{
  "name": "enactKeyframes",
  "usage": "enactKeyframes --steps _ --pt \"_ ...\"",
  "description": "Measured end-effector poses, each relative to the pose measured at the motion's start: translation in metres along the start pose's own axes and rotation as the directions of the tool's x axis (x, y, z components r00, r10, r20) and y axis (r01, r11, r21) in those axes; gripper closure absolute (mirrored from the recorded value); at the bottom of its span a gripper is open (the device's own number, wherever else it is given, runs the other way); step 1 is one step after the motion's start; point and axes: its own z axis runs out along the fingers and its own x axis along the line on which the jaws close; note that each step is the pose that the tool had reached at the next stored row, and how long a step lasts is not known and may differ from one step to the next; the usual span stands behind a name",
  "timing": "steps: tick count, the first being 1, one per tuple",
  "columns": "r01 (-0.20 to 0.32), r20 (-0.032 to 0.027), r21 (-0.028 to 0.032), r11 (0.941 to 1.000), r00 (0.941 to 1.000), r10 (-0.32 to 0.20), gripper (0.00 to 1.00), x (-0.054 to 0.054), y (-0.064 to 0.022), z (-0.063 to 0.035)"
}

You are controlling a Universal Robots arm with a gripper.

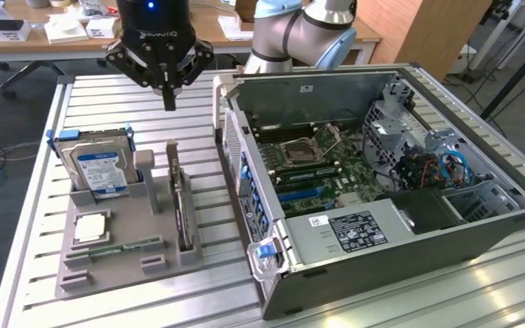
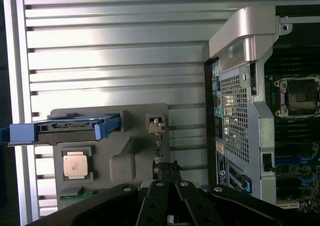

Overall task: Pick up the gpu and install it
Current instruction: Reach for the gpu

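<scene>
The gpu is a thin dark card standing on its edge in a slot of the grey holder tray, on the exterior view's left. My gripper hangs in the air above and behind the card's far end, well clear of it. Its fingers are pressed together with nothing between them. In the wrist view the gripper points down over the card, whose end bracket shows just ahead of the fingertips. The open computer case lies on the exterior view's right, with its motherboard exposed.
The tray also holds a silver hard drive in a blue carrier, a processor chip and a green memory stick. The case's rear panel stands close beside the tray. All of it rests on a slatted aluminium table.
</scene>
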Motion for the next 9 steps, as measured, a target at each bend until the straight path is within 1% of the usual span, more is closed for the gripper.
enactKeyframes --steps 2,4,9 --pt "0.000 0.0000 0.0001 1.0000 1.0000 0.000 0.90 0.000 -0.0005 0.0000" --pt "0.000 -0.0002 0.0001 1.0000 1.0000 0.000 0.90 0.000 -0.0035 -0.0002" --pt "0.000 0.0000 0.0000 1.0000 1.0000 0.000 0.90 0.000 -0.0198 -0.0009"
